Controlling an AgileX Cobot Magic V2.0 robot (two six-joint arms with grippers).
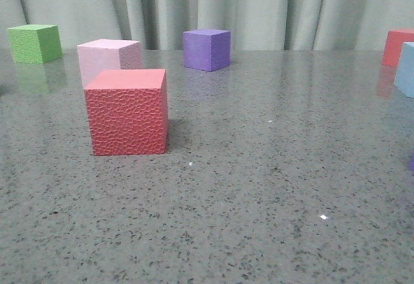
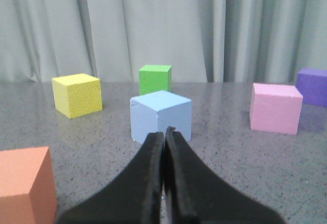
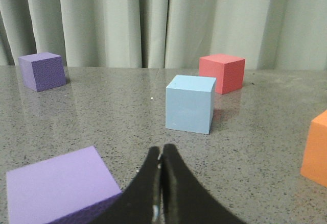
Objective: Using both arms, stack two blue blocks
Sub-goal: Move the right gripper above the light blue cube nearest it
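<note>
Blue on the left arm: my left gripper [image 2: 164,132] has its fingers pressed together on nothing, and one of the blue blocks [image 2: 160,116] sits just ahead of the tips on the grey table [image 2: 230,157], apart from them, turned corner-on.
Step in hand, left: I judge this is the approach, so I spread the fingers first, then square the wrist to two flat faces, not the corner.
Neighbours, left: yellow cube [image 2: 77,95] and green cube [image 2: 155,79] lie behind it, pink cube [image 2: 275,107] well off to one side.
Blue on the right arm: my right gripper [image 3: 161,158] is also closed and empty; the second blue block [image 3: 189,103] stands ahead, slightly off the finger line.
Step in hand, right: open, re-aim, and steer past the purple cube [image 3: 59,185] right beside the fingers.
</note>
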